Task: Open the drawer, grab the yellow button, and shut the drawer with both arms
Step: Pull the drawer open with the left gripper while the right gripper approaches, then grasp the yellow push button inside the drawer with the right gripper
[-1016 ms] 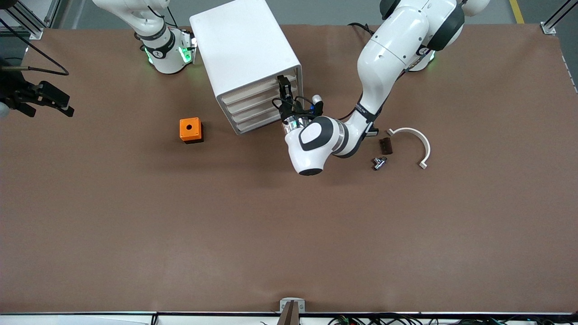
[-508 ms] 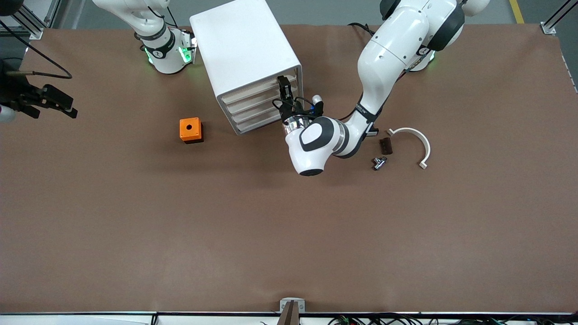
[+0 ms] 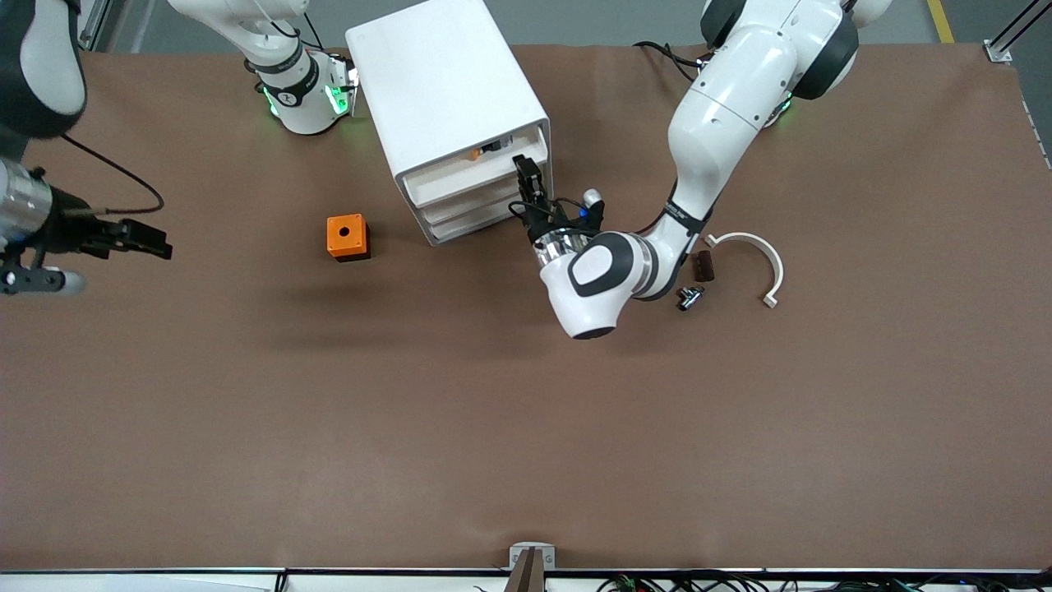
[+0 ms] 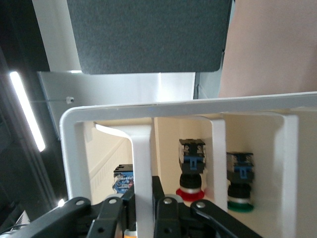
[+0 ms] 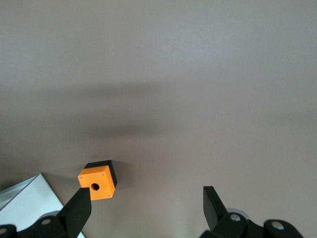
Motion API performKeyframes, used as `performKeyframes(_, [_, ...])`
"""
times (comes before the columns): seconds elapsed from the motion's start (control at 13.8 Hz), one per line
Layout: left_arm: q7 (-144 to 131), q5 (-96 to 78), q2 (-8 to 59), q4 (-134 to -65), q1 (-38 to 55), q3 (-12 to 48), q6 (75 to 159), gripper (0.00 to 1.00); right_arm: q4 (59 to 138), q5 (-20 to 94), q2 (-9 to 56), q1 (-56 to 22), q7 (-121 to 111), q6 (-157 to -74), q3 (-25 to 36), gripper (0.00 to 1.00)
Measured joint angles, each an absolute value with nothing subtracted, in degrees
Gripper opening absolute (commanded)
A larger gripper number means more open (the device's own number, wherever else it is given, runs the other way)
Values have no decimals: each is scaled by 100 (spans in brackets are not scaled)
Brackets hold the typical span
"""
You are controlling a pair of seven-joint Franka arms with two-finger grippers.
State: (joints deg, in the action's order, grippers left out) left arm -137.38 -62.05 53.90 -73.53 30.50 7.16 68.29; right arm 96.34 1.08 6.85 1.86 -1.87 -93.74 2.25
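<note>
Left gripper (image 3: 526, 177) is clamping the drawer (image 3: 460, 179) front, drawer's sticking out w/ button (image 3: 475, 153) showing; right gripper (image 3: 152, 240) is hanging spread apart over table (image 3: 493, 427).

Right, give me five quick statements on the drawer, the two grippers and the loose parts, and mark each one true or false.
1. The top drawer is pulled partly out of the cabinet. True.
2. The left gripper is shut on the drawer's front edge. True.
3. The right gripper holds the orange box. False: its jaws are open and empty, up in the air toward the right arm's end of the table; the box sits on the table.
4. The drawer holds only one button. False: the left wrist view shows a red-capped one and a green-capped one, among others.
5. The white curved piece lies inside the drawer. False: it lies on the table toward the left arm's end.
</note>
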Motion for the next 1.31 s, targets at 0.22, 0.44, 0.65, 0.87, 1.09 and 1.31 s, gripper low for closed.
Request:
performKeyframes(0.22, [-13738,-6284,5395,-7348,2674,705,6890,6,9447,105,956,201,156,-9354,209,100])
performKeyframes(0.44, [-13738,-6302,5398,-7339,2370,703,6901,6,9337,147,887,-378,1910,-9206,126,100])
performKeyframes(0.65, [-13738,-6334,5398,-7315,2233,704,6973,7,9376,509,874,-1287,3759,-9229,57,100])
performKeyframes(0.87, [-13738,-6341,5398,-7275,2050,700,7016,11,9439,680,894,-2083,5212,-9615,37,100])
performKeyframes(1.09, [-13738,-6445,5400,-7262,1855,701,7079,18,9447,687,931,-2905,6509,-10079,28,100])
performKeyframes(1.31, [-13705,-6497,5401,-7256,1831,703,7096,49,9471,686,997,-3564,7595,-10495,27,100])
